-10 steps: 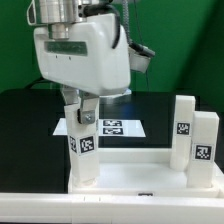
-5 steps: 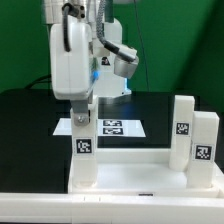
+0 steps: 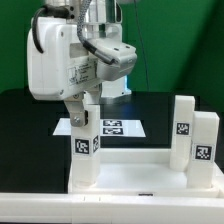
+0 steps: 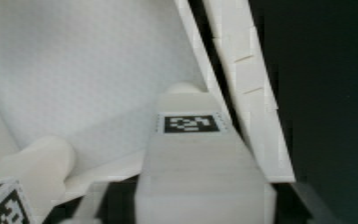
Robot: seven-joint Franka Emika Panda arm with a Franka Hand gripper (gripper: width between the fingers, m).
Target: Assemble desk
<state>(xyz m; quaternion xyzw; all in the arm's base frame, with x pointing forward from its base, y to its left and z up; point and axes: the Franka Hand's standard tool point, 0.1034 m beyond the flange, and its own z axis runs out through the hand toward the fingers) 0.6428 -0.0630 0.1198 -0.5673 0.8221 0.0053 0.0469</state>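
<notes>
Gripper (image 3: 81, 108) clamped on leg (image 3: 84, 150), upright at tabletop (image 3: 130, 175) corner, exterior view's left. I judge step: screwing leg in. Next: release, turn back, then grip the leg again. Two legs (image 3: 194, 138) stand right.

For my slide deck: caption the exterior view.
Panda end effector grips a white desk leg standing at a corner of the tabletop; two more legs stand at the exterior view's right.

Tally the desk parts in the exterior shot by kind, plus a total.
Tabletop: 1
Legs: 3, one under the gripper, two standing at the exterior view's right
Total: 4 desk parts
</notes>
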